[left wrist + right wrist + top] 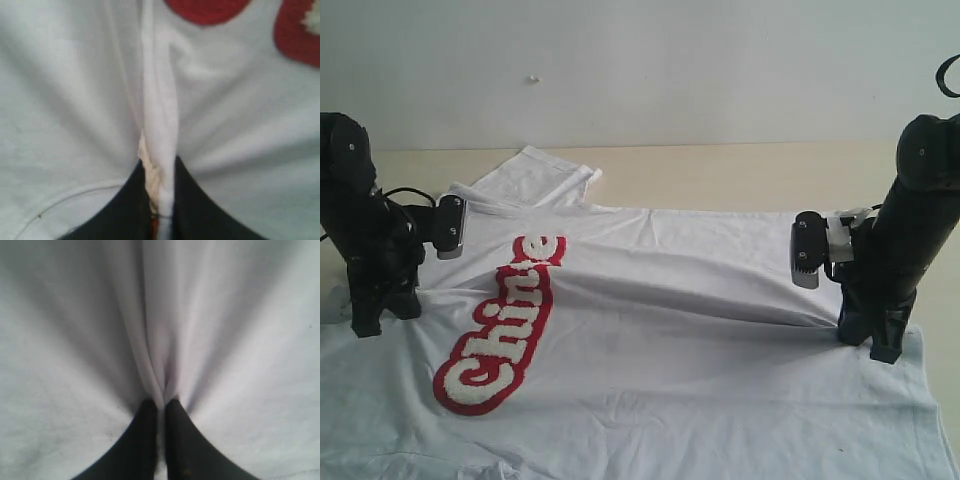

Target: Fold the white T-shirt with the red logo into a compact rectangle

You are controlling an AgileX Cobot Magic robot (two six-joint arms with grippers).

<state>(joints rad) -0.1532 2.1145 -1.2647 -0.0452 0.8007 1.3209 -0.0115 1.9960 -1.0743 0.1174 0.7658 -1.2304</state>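
Left end effector [159, 166], right end effector [161, 401]: seemingly firm pinches on white T-shirt [700, 330]

Observe the left claw [159, 172]: its two black fingers [200, 215] are pressed together on a raised ridge of cloth [160, 100] pinched up from the white shirt [65, 100]. The ridge runs straight out ahead of the fingertips and stands upright. Note the red logo [207, 10] farther ahead, visible as two patches, apart from the claw. A curved stitched seam [75, 192] lies flat just beside one finger. A small reddish scrap between the fingers is too blurred to identify.
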